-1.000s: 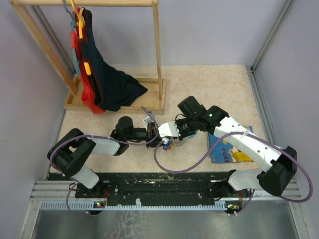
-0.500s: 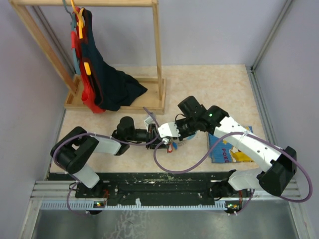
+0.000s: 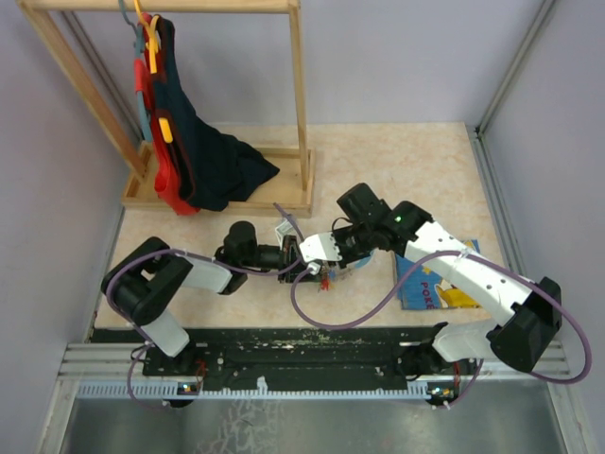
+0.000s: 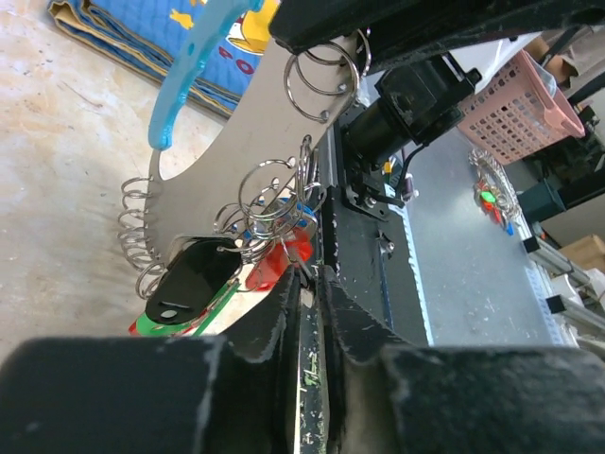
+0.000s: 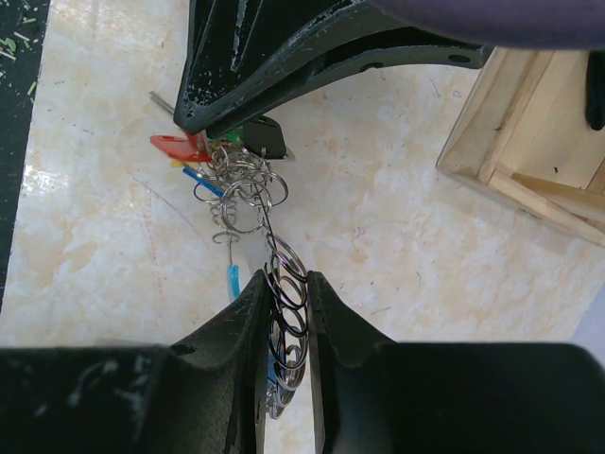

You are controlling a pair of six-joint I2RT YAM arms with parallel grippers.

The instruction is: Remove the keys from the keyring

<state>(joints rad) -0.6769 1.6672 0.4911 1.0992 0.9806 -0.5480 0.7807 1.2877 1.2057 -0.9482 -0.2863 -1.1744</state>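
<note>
1. The keys (image 5: 189, 149) sit bunched over the counter (image 3: 397, 161) between your two arms. All are on the keyring (image 5: 248, 194); none is off yet.
2. Your left end effector (image 4: 307, 284) is almost closed, pinching the key bunch. Its arm has shuffled rightward and its purple cable (image 4: 246, 142) has swung with it, which reads as a re-grip, not progress.
3. Your right end effector (image 5: 285, 276) is clamped on the chain of rings.
4. Tangled rings and a black fob (image 4: 189, 284) crowd the keys.
5. The purple cable (image 3: 312, 317) loops just beside the bunch, the picture book (image 3: 430, 284) lies near, and the wooden rack (image 3: 298, 113) is well apart.
</note>
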